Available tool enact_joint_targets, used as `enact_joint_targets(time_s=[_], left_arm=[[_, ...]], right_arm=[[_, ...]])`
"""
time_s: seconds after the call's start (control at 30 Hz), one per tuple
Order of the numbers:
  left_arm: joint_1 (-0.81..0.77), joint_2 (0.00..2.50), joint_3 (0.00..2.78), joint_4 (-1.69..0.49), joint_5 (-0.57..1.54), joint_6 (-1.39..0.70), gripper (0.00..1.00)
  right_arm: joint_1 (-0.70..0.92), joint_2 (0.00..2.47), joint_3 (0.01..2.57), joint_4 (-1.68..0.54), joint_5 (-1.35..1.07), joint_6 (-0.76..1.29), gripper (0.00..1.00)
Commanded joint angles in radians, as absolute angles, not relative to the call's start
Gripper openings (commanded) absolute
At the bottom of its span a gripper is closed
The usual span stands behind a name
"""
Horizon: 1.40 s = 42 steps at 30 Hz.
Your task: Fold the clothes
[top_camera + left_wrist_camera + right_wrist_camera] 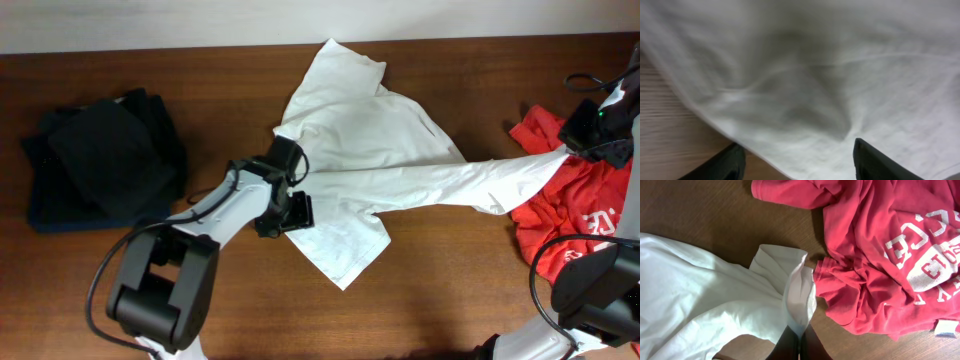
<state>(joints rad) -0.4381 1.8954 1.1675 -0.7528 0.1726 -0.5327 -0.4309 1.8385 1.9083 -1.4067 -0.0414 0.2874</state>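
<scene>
Your left fingers hang spread over the near shoulder of the white shirt, at the middle of the worktop, right of a dark pile that looks folded by the left edge. Your right fingers pinch its bottom hem, stretched to the right edge over the crumpled red shirt; neither is folded yet.

Seemingly a robotics lab bench; a dark wood-grain table against a plain pale wall; a left arm and a right arm at its near edge; on it a white T-shirt, a red printed T-shirt, a folded dark pile.
</scene>
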Motion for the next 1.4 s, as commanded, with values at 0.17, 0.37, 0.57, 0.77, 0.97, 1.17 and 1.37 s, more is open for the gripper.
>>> enact_joint_targets(time_s=[0.17,0.37,0.57,0.77,0.97,1.17,1.37], left_arm=[[-0.462,1.948,1.159,-0.733,0.135,-0.561,0.24],[-0.426,1.948,1.197,-0.734,0.056,-0.557,0.0],[-0.363,1.947,1.282,-0.769,0.063,-0.453,0.0],[-0.337,1.856,1.431,-0.882,0.054,-0.386,0.0],[-0.233,1.624,1.541,-0.972,0.063,-0.317,0.0],[-0.063,1.378,1.661,-0.979,0.177,-0.281,0.0],[0.037,1.212,1.792,-0.978,0.176,-0.237,0.0]], right_arm=[[-0.425,1.844,1.905,-1.408,-0.021,0.285,0.04],[-0.425,1.844,1.905,-1.408,-0.021,0.285,0.04],[-0.425,1.844,1.905,-1.411,-0.021,0.285,0.04],[-0.425,1.844,1.906,-1.441,-0.052,0.283,0.04],[-0.425,1.813,1.908,-1.486,-0.179,0.212,0.04],[-0.425,1.707,2.029,-1.556,-0.279,0.158,0.04],[-0.425,1.627,2.327,-1.653,-0.286,0.146,0.04]])
